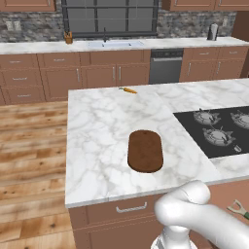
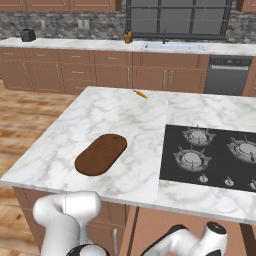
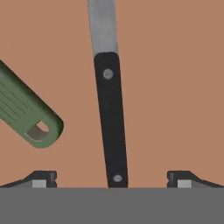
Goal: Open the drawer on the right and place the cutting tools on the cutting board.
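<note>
The drawer [image 3: 175, 65] was already open: in the hand view its reddish-brown floor lay under the knife [image 3: 110, 118], which ran up the middle of the frame, with the peeler [image 3: 26, 113] at the left, apart from it. The hand [image 3: 112, 178] hung over the knife handle with its jaws wide, one tip on each side, gripping nothing. The board [image 1: 145, 150] lay bare near the front of the worktop [image 1: 97, 121] in the centre of the left base view, and the peeler's head showed at that view's lower right edge. Both tools remained to be moved; grasping the knife looked like the step at hand.
</note>
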